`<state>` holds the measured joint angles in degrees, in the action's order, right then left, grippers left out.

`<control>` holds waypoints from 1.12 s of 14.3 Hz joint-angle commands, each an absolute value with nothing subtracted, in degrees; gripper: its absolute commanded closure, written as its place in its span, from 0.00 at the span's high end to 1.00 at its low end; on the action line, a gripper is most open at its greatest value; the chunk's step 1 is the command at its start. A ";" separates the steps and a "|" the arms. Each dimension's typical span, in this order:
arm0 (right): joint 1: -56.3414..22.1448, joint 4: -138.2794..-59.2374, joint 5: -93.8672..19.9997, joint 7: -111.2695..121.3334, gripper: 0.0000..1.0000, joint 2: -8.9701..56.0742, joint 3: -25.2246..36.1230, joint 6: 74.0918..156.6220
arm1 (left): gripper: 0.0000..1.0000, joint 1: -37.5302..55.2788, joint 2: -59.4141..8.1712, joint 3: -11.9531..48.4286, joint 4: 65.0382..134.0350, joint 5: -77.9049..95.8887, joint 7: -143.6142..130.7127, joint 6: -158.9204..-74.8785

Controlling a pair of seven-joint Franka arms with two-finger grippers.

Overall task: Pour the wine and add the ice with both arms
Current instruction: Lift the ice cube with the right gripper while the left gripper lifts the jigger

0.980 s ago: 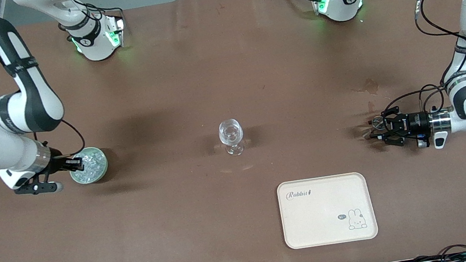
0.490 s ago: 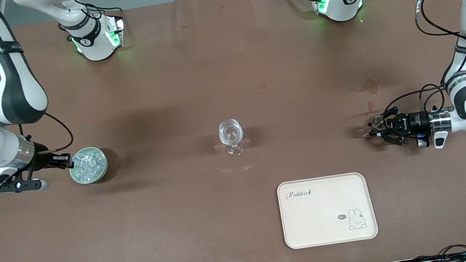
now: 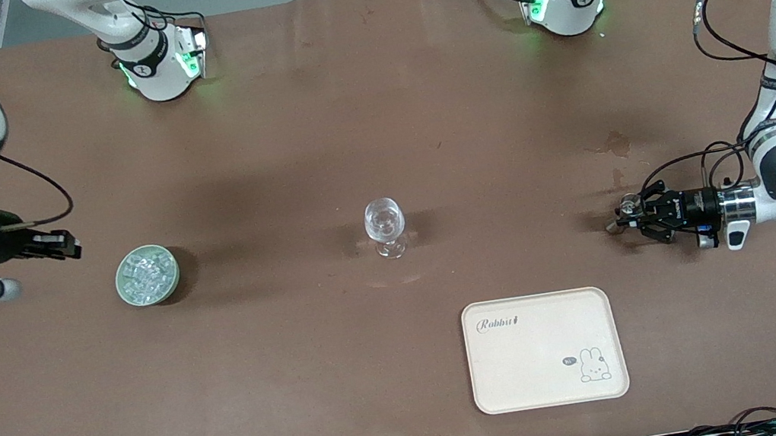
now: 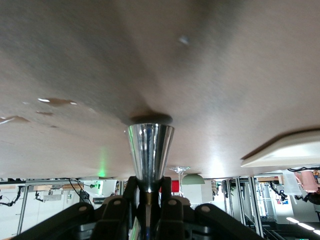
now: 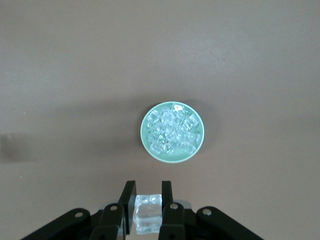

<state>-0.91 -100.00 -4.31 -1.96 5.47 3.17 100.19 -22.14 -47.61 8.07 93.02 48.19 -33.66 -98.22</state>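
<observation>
A clear stemmed glass [image 3: 385, 226] stands upright mid-table. The ice [image 3: 147, 273] is heaped in a pale green bowl [image 3: 124, 292] toward the right arm's end, and shows from above in the right wrist view as ice [image 5: 172, 131]. My right gripper [image 3: 71, 248] hangs above the table beside that bowl, shut on one ice cube [image 5: 148, 212]. Low over the table at the left arm's end, my left gripper [image 3: 630, 219] lies level. It is shut on the narrow end of a shiny metal cone-shaped cup [image 4: 150, 152]. No wine shows.
A cream tray [image 3: 540, 318] with a rabbit print lies nearer the front camera than the glass, toward the left arm's end. Small wet stains [image 3: 615, 144] mark the brown cloth near the left gripper. Both arm bases stand along the table's back edge.
My right gripper has lifted out of the bowl and drawn away toward the right arm's end with a cube. My left gripper's fingers have closed on the metal cup.
</observation>
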 commanded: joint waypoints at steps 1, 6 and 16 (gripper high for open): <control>-0.44 -93.28 -4.13 -2.64 0.00 5.45 2.81 93.36 | 0.01 -21.62 -46.06 9.22 91.94 49.22 -34.54 -97.65; -0.44 -85.61 -3.96 -2.38 0.00 5.28 2.90 84.82 | 0.00 -21.18 -43.77 13.70 89.39 49.13 -40.14 -97.82; -0.35 -86.04 -0.53 -2.46 0.00 3.26 2.55 84.99 | 0.01 -18.65 -40.35 26.45 88.77 48.69 -61.77 -108.79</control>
<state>-0.66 -85.70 -1.29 -1.96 4.84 3.21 85.36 -20.28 -42.60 26.01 87.70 48.22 -58.83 -106.55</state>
